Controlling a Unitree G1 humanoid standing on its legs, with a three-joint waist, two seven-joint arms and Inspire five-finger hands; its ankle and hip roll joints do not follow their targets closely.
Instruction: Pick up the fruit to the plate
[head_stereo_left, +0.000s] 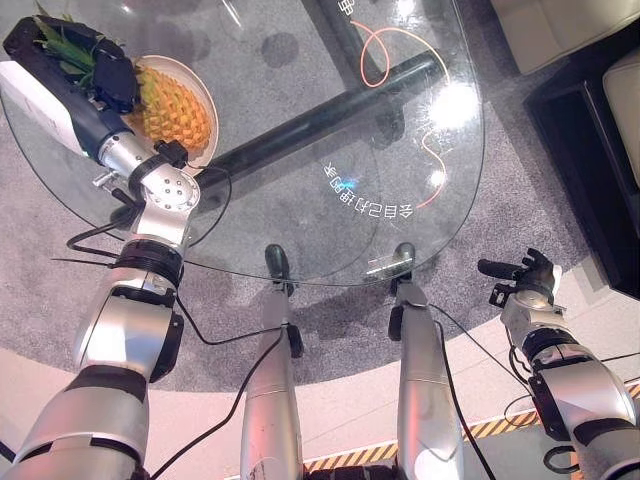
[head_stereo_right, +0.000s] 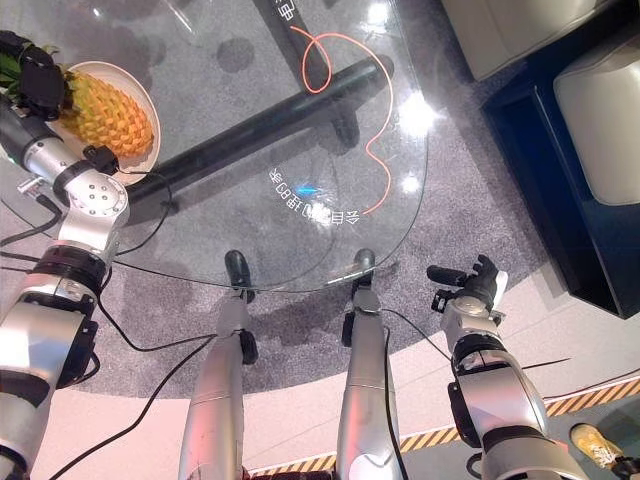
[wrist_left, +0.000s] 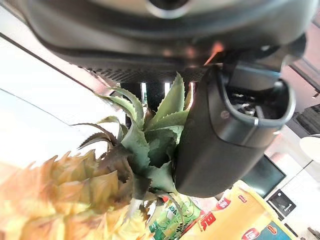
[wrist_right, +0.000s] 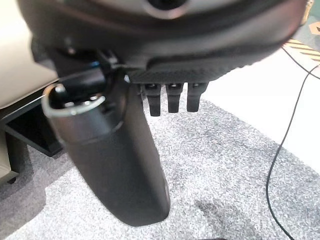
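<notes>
1. The pineapple (head_stereo_left: 172, 108) lies on its side on the plate (head_stereo_left: 205, 90), which sits at the far left edge of the glass table (head_stereo_left: 300, 200); its fruit body rests across the plate's middle and its leafy crown (wrist_left: 150, 130) points off the plate's far-left side.
2. The left hand (head_stereo_left: 100, 70) is at that crown. In the left wrist view the thumb (wrist_left: 215, 150) presses against the leaves with the fingers on the other side, so it reads as pinching the crown.
3. The fruit seems already set on the plate, so I judge the step in hand to be the release: spread the fingers gently, then lift straight away from the plate so the spiky leaves do not catch and roll the fruit off.
4. The right hand (head_stereo_left: 525, 278) hangs off the near right edge of the table, well away from the plate, fingers relaxed and holding nothing.
</notes>
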